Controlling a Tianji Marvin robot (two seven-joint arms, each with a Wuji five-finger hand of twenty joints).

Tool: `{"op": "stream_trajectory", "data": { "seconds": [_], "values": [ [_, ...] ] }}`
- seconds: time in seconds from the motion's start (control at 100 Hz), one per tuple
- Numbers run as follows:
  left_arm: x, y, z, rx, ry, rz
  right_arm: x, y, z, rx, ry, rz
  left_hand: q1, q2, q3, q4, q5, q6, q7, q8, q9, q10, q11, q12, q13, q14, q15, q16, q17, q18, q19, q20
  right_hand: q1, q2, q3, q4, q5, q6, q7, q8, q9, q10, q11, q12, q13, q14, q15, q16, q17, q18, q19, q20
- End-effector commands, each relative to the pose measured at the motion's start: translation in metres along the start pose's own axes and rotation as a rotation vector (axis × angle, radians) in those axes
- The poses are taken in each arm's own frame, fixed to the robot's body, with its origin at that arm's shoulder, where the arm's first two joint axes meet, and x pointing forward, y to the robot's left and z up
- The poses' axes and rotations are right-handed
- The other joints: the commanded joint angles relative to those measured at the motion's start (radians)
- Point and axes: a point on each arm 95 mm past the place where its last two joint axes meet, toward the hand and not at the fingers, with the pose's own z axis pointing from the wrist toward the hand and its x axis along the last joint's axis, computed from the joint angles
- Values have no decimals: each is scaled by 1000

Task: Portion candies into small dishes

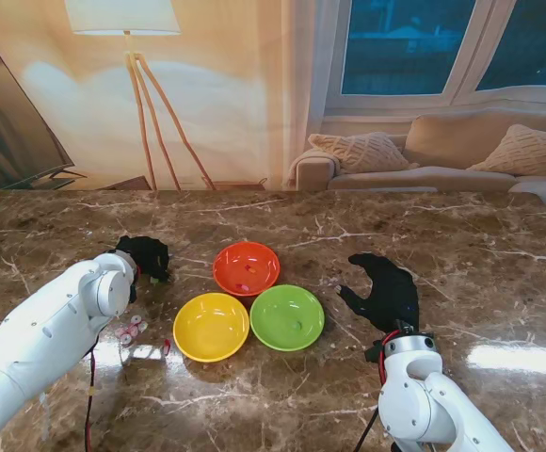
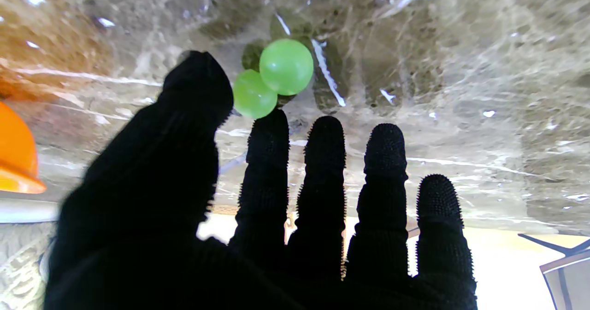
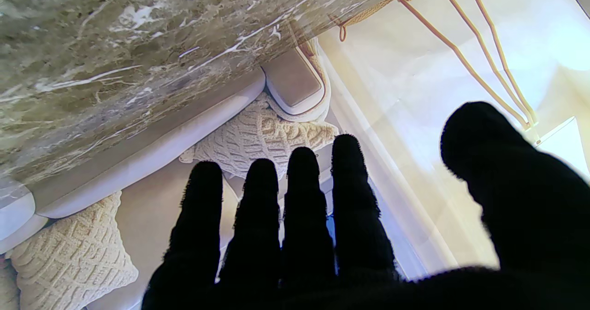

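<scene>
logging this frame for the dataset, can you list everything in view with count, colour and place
orange dish: one, orange, farthest from me of the three, holds small candies
yellow dish: one, yellow, nearer to me, left of the green dish
green dish: one, green, right of the yellow one
green candies: two, green, touching, on the table just beyond the left fingertips
pink candies: a few, pinkish, on the table left of the yellow dish
table: one, brown marble
floor lamp: one, white shade, behind the table
sofa: one, beige, under the window
left hand: black, open
right hand: black, open, right of the dishes
</scene>
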Motion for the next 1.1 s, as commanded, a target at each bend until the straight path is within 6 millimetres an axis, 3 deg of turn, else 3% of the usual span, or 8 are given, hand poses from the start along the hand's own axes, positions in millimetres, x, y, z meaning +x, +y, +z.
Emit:
{"op": "stream_trajectory", "data": {
  "seconds": [0.0,0.52,0.66,0.79,0.99,1.09],
  "values": [
    [2,8,1,-25,2,4,-3,-5,-3,24,-17,3,43,-48,-19,-24,22,-39,16,0,25,-13,33,23,42,7,44,27,4,43,41,24,-21,-6,9,37,-3,-16,4,-11,6,-9,-9,15,-23,0,5,19,-13,2,18,24],
    [-5,8,-3,-27,-1,63,-2,-7,-3,30,-16,13,37,-35,7,-15,16,-11,-38,-48,9,-3,0,-15,45,6,39,25,-2,60,46,28,-19,-9,14,36,-1,-18,5,-10,4,-7,-8,20,-26,0,9,22,-6,5,28,41],
    [-5,8,-4,-31,3,67,-2,-7,-2,33,-15,15,63,-43,-13,-24,28,-38,-1,-27,31,-11,26,-9,59,6,49,25,4,62,48,29,-19,-8,14,35,-1,-18,5,-10,4,-5,-9,20,-26,1,9,22,-6,6,30,44],
    [-5,9,-4,-34,8,67,-2,-8,-2,33,-16,17,119,-24,-96,0,26,-72,91,-62,56,-20,49,4,81,2,65,25,10,61,52,29,-18,-9,15,35,0,-19,6,-10,2,-7,-9,20,-25,0,10,22,-6,6,30,47],
    [-4,10,-3,-32,13,65,-3,-8,-2,35,-19,19,127,-20,-115,3,33,-92,115,-65,71,-29,55,5,89,-1,70,25,14,62,60,32,-20,-6,16,35,0,-21,6,-10,2,-6,-9,21,-26,0,9,22,-6,6,30,50],
    [-3,9,-2,-30,17,69,-3,-8,-2,36,-19,18,151,-11,-148,22,38,-116,181,-95,101,-39,51,103,101,-2,80,26,19,63,74,37,-17,-8,17,36,4,-22,7,-9,3,-4,-9,21,-26,1,9,22,-5,7,30,51]
  ]
}}
